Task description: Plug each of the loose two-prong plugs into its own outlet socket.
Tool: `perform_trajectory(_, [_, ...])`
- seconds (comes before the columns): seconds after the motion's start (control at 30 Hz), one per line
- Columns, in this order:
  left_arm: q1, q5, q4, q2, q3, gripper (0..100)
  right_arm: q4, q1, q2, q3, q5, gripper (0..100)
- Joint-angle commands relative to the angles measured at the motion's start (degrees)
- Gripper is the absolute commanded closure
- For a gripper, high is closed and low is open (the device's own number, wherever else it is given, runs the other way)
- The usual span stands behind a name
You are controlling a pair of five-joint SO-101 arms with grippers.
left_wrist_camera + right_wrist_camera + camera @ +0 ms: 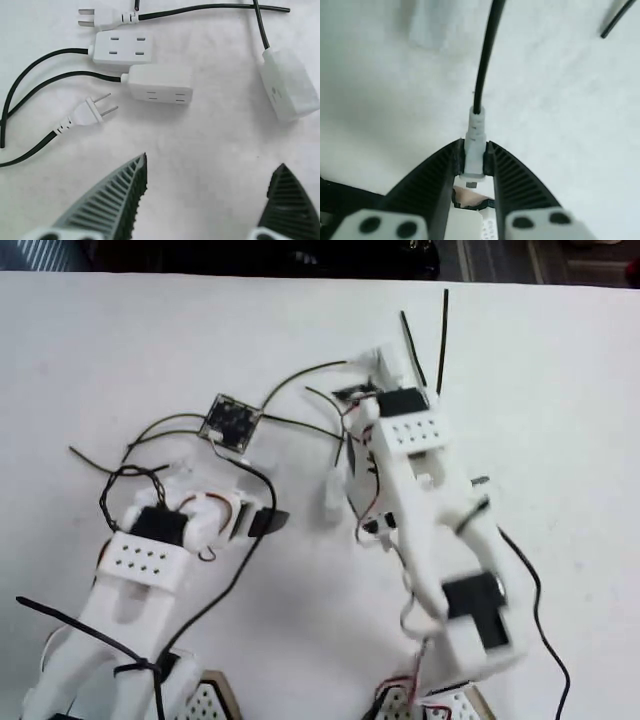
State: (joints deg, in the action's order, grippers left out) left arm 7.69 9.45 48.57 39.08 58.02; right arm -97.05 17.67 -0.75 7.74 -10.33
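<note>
White plastic is seen on every plug and socket laid out on the pale table (560, 390). In the left wrist view a first outlet block (120, 50) is set close against a second outlet block (160, 84), each trailed by a black cord, while a third outlet block (291, 85) is placed well apart from the pair. A loose plug (90, 112) is laid near the second block with its two prongs turned toward it, unplugged. Another plug (102, 18) is laid just beyond the first block, also unplugged. The left gripper (212, 162) is held over bare tabletop short of these things, its jaws spread wide with nothing between them. The right gripper (474, 149) is clamped on a held plug (476, 125), whose black cable (487, 55) is led straight away from the fingertips. In the high view the right arm (420, 500) is stretched from the near edge toward the far edge of the table, and the left arm (140, 560) is kept by the near left corner.
</note>
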Motion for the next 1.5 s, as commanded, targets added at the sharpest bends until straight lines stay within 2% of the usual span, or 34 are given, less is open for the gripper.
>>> perform_trajectory(0.0, [-0.4, -0.18, -0.79, 1.98, -0.35, 63, -1.01, 3.38, 14.73, 3.34, 0.35, 98.1])
perform_trajectory(0.17, [-0.4, -0.35, -0.79, 1.98, -0.35, 63, 5.76, 6.9, 30.55, 12.4, 2.9, 98.1])
perform_trajectory(0.53, [-0.57, -0.79, -1.93, 2.07, -0.88, 63, 38.64, 8.48, 51.82, 41.85, 4.84, 98.1])
perform_trajectory(0.73, [-7.43, -6.86, -9.23, 2.07, -1.23, 63, 52.97, 14.02, 58.24, 53.71, 4.75, 98.1])
perform_trajectory(0.9, [-8.84, -8.09, -10.55, 2.07, -1.32, 63, 55.08, 18.59, 62.2, 56.88, 4.75, 98.1])
perform_trajectory(1.1, [-8.22, -8.18, -6.15, 2.15, -5.1, 63, 55.25, 22.29, 62.9, 58.99, 4.75, 98.1])
perform_trajectory(1.27, [-4.18, -8.18, -2.73, 3.21, -6.15, 63, 55.25, 22.64, 62.81, 59.16, 4.75, 98.1])
perform_trajectory(1.47, [1.98, -8.18, 2.2, 18.07, -1.76, 63, 55.25, 22.55, 62.81, 59.16, 4.75, 98.1])
